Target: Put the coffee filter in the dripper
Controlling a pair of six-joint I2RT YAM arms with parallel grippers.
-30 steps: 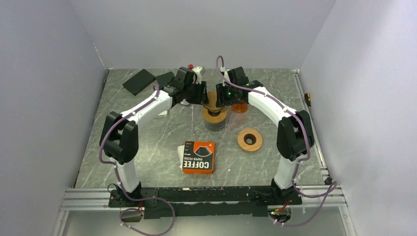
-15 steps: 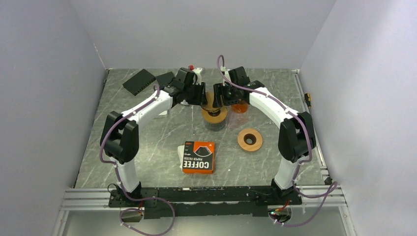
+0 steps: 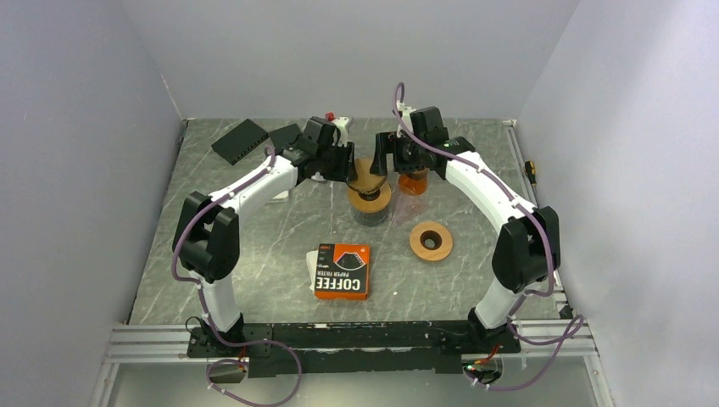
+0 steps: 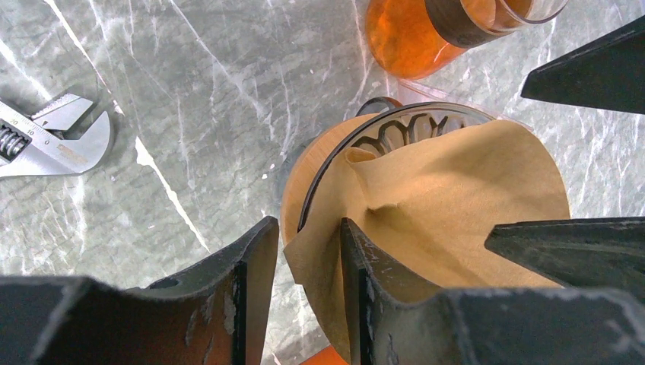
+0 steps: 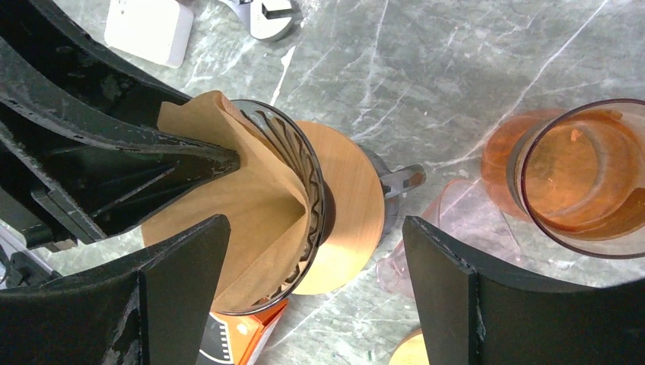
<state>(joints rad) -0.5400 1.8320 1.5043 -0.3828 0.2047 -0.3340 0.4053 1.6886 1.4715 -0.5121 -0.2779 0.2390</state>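
Note:
The brown paper coffee filter (image 4: 456,198) sits opened in the glass dripper (image 4: 403,129), which has a wooden collar (image 5: 350,205) and stands on a glass server at the table's back centre (image 3: 370,193). The filter's left edge sticks out over the rim. My left gripper (image 4: 304,243) is slightly open, one finger (image 4: 255,266) outside that edge and the other inside the cone touching the paper. In the top view it is left of the dripper (image 3: 349,165). My right gripper (image 5: 316,224) is wide open and empty above the dripper's right side (image 3: 383,159). The filter also shows in the right wrist view (image 5: 251,190).
An orange glass cup (image 3: 413,180) stands just right of the dripper. A wooden ring (image 3: 431,241) and an orange coffee filter box (image 3: 342,271) lie nearer the front. A wrench (image 4: 53,137) and black plates (image 3: 242,141) lie at the back left.
My right gripper has lifted off the dripper, with its jaws wide open. The left gripper has stayed at the filter's left edge.

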